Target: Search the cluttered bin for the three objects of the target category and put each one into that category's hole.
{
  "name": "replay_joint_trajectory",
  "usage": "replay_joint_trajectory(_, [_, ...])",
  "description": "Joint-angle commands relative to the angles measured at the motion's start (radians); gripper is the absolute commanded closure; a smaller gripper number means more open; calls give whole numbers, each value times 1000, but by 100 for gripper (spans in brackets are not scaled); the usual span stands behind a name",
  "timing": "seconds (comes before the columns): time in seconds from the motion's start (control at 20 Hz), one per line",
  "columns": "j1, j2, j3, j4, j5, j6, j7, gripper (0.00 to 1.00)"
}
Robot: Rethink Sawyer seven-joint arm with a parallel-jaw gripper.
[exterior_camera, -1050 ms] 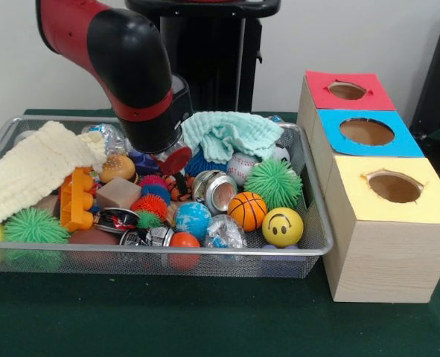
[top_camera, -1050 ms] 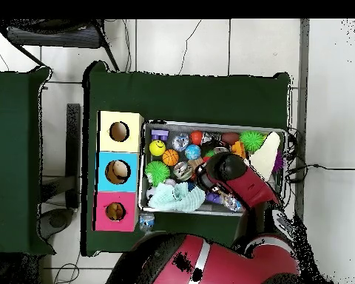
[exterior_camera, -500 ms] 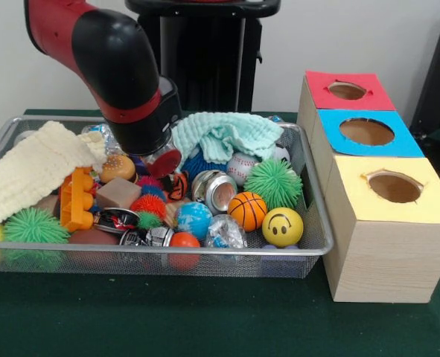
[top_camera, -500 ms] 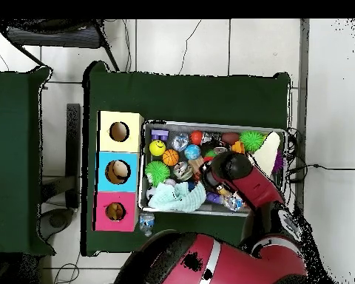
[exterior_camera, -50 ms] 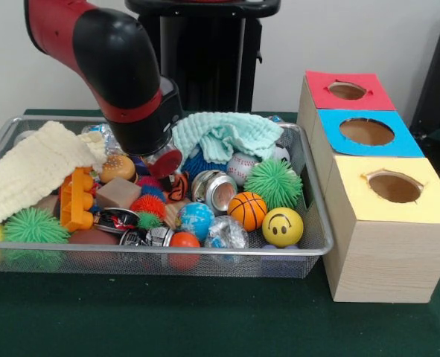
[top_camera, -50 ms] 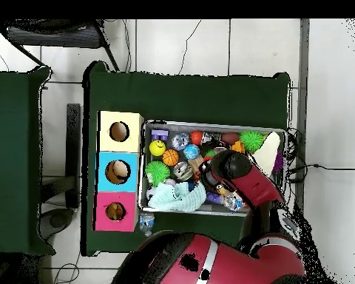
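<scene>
Front view: we judge the balls point(exterior_camera, -50 ms: 248, 210) light and springy, best gripped across the middle; gripper point(exterior_camera, -50 ms: 162, 165) state unclear.

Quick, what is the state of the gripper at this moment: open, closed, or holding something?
Gripper: cannot be told; it is down among the toys in the bin, hidden behind the arm's end.

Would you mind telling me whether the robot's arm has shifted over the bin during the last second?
Yes. In the front view the arm has moved left against the light green cloth, whose left edge it covered a second ago; now it covers less of that edge.
</scene>
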State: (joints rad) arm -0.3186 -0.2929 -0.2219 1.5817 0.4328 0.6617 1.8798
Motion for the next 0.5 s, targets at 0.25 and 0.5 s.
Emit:
replay_joint_trajectory(0.25, [50, -26, 59, -16, -51, -60, 105, 100])
replay_joint_trajectory(0.5, [85, -96, 35, 3, -65, -1, 125, 100])
